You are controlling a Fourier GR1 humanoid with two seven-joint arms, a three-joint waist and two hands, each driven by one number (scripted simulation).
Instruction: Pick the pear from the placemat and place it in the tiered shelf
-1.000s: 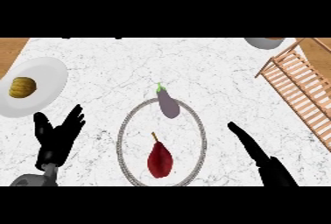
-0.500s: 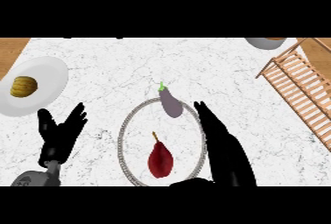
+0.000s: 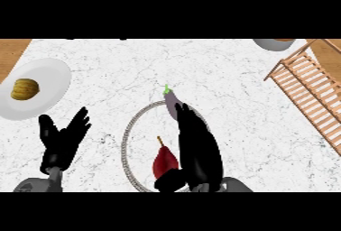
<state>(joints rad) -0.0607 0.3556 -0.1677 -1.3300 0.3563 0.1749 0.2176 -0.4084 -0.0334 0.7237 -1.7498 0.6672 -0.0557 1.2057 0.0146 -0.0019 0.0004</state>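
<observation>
White marbled stone makes up the worktop (image 3: 233,135), with a strip of wood showing at its far left corner. On it lie one round placemat (image 3: 128,140), seen as a grey ring, one dark red pear (image 3: 163,161), one purple eggplant (image 3: 172,100) with a green stem, one white plate (image 3: 50,88), one wooden tiered shelf (image 3: 310,90) and one grey bowl (image 3: 273,43) at the far edge.

One pear lies inside the ring of the placemat, towards its near side, with its thin stem pointing away to the far side. It rests on the mat, not lifted. The eggplant lies across the far rim of the placemat. The plate sits at the far left and carries a single yellow-brown ribbed item (image 3: 25,89); what it is I cannot tell. The slatted shelf stands at the far right, well apart from the placemat, and the bowl is cut off by the view's edge just beyond it.

Two black hands show. The right hand (image 3: 196,149) lies over the right part of the placemat with its fingers stretched out straight towards the eggplant, their tips at its near end. Its thumb curls in at the near side of the pear, touching or just beside it; the hand is not closed round the fruit. The left hand (image 3: 61,142) rests at the near left, fingers spread and up, holding nothing.
</observation>
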